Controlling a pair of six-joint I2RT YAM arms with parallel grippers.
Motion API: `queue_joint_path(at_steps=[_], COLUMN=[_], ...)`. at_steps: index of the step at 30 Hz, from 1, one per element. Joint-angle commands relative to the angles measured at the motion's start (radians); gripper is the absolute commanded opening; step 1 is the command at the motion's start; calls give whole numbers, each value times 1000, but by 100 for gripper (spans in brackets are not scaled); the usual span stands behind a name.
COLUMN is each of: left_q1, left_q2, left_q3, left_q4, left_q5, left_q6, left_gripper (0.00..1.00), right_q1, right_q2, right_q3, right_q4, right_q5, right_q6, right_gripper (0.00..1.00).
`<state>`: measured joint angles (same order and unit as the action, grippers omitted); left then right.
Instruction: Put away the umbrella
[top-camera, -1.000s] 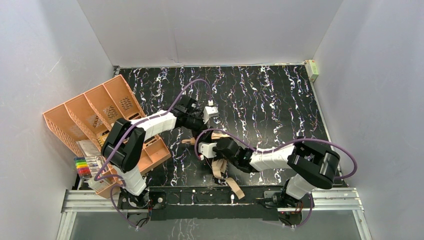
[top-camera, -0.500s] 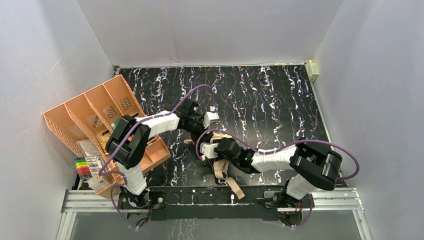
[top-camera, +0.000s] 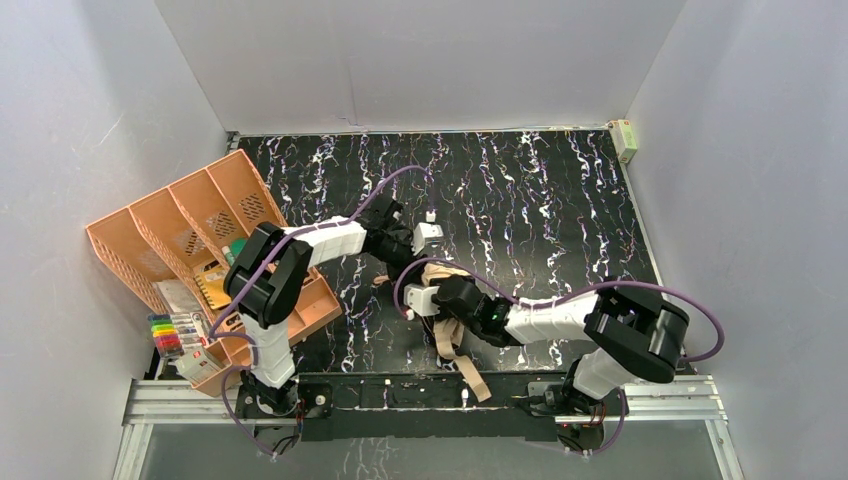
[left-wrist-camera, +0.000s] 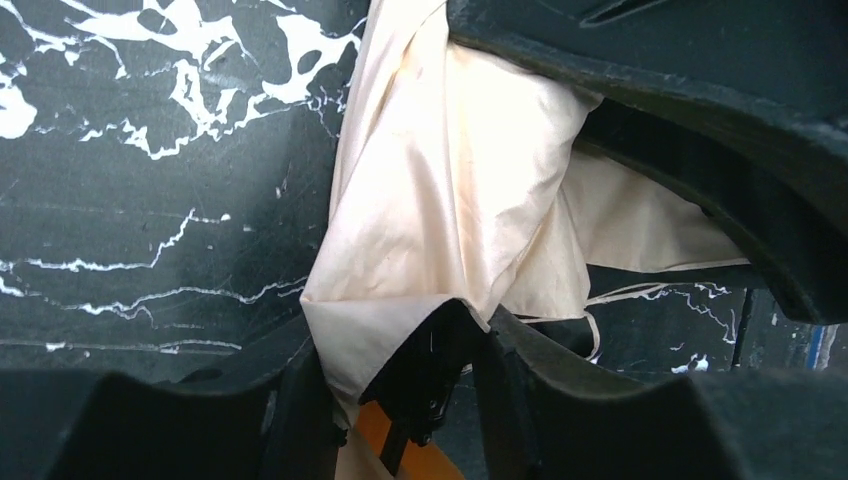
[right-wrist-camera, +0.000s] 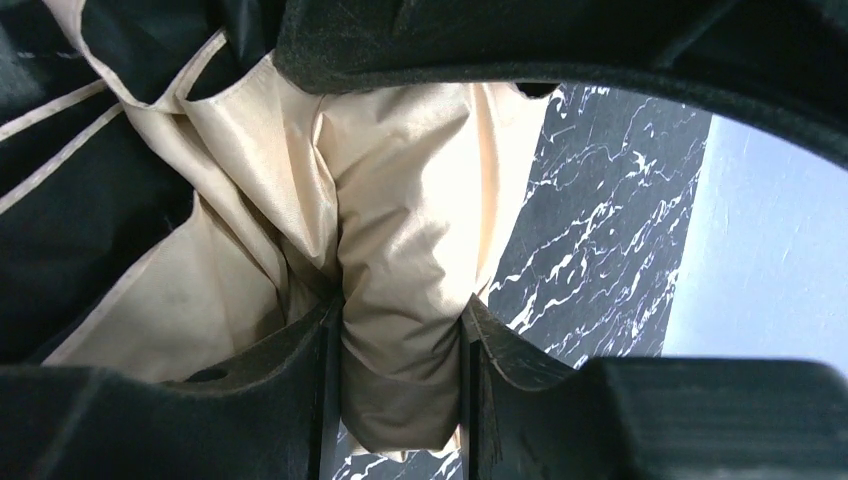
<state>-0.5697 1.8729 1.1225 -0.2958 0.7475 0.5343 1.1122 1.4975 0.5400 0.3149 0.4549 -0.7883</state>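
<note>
Umbrella (top-camera: 442, 338): we found it on the desk (top-camera: 560, 200) between the arms, canopy loose, not yet folded or strapped. Left pincer (left-wrist-camera: 400, 385) and right pincer (right-wrist-camera: 400, 370) each clamped on its cloth; most work left, we judged

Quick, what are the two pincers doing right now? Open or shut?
Left pincer: shut on the umbrella.
Right pincer: shut on the umbrella too.

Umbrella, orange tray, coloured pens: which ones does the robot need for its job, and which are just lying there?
For the job: umbrella; left hand; right hand, both on its cloth.
Just lying about: orange organizer; coloured pens beside it; small box at the far corner.
</note>
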Motion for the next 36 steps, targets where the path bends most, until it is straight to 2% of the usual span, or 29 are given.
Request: queue_joint_path(at_steps=[1, 3, 6, 9, 12, 14, 15, 20, 25, 28, 33, 36], left_q1=[-32, -39, -45, -47, -47, -46, -47, -47, -47, -47, -54, -79], left_q2=[46, 44, 30, 16, 2, -12, -22, -51, -59, -71, -110, -142], left_q3=[19, 13, 5, 2, -2, -11, -18, -49, -54, -64, -104, -145], left_q4=[-38, -38, -38, -36, -33, -22, -13, 21, 32, 46, 87, 140], left_q5=[5, -19, -53, -78, -100, -123, -136, -175, -183, -191, -227, -296], left_q6=[11, 20, 35, 46, 51, 54, 58, 86, 117, 135, 172, 183], left_gripper=[32, 14, 0, 0, 0, 0, 0, 0, 0, 0, 0, 0], right_q1=[-2, -2, -2, -3, -3, -3, -3, -4, -19, -128, -545, -719], right_q2=[-15, -30, -65, -119, -194, -260, -297, -493, -645, -674, -568, -449], right_q3=[-12, -11, 0, 19, 45, 55, 58, 65, 53, 71, 126, 181], right_q4=[-81, -82, -104, -161, -247, -301, -329, -447, -461, -462, -452, -443], right_q5=[-28, -44, -76, -127, -173, -198, -210, -298, -228, -318, -754, -988], right_q6=[10, 18, 39, 66, 118, 163, 200, 356, 545, 632, 734, 746], right_gripper=[0, 0, 9, 32, 60, 71, 74, 75, 78, 80, 85, 92])
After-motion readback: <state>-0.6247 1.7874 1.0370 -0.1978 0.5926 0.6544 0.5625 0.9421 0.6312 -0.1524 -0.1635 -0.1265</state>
